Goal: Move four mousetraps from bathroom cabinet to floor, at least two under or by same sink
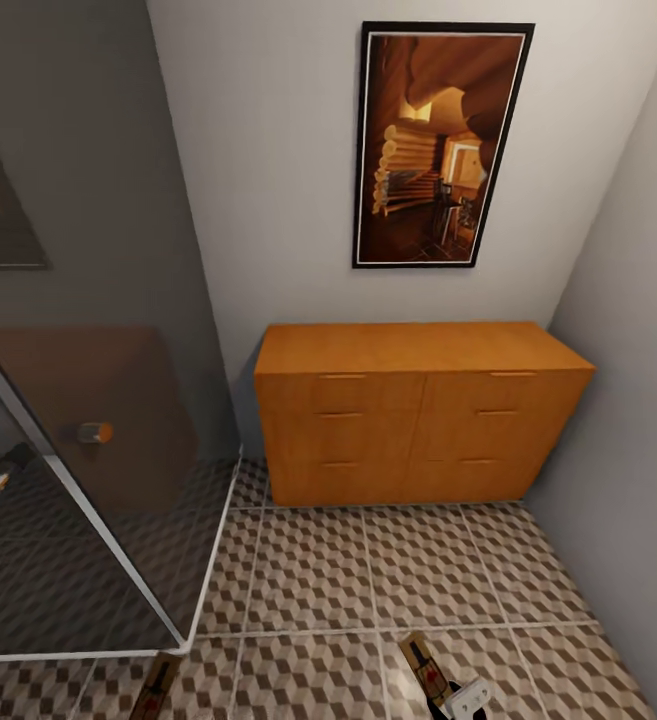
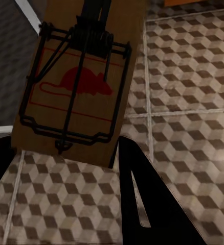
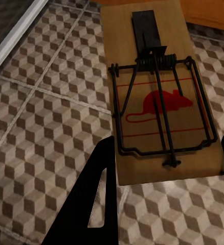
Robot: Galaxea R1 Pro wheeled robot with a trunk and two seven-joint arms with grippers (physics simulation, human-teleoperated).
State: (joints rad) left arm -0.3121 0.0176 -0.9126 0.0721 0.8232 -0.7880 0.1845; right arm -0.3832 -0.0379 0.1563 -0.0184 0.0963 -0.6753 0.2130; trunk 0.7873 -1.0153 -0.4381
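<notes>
1. While the robot looked down from its head, the cabinet stood far ahead against the wall with every drawer shut. Two mousetraps poked up at the near edge: one on the left, one on the right. Both hung above the bathroom floor, probably so they could be carried off to the sink.
2. Seen from the left wrist, the left gripper was closed narrow on the near end of its mousetrap. The red mouse mark faced the camera, and the board was in the air over the tiles.
3. Seen from the right wrist, the right gripper pinched the near end of the other mousetrap. Its black fingers sat close on both sides of the board.
</notes>
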